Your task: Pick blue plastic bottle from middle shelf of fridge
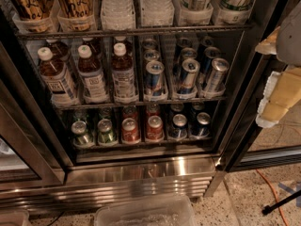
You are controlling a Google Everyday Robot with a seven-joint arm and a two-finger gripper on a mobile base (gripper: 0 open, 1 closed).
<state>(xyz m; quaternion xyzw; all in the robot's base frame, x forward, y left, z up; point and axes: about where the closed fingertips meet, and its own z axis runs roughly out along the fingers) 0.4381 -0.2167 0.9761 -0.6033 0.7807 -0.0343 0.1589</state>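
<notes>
The fridge [237, 121] stands open in front of me. On its middle shelf [141, 103], a thin wire rack, three small bottles with white caps, dark drink and pale labels stand in the front row at the left: one far left [54, 76], one beside it [91, 74] and one further right [123, 73]. More of the same stand behind them. My gripper [272, 69] is at the right edge of the view, outside the fridge and well right of the bottles. Its pale fingers [280, 98] are apart and hold nothing.
Blue-and-silver slim cans [187, 76] fill the right half of the middle shelf. Green, red and blue cans [130, 130] stand on the shelf below. Cans and clear plastic bottles [117, 6] stand on the rack above. A stainless base [141, 173], a clear bin [146, 213] and an orange cable [270, 192] lie low.
</notes>
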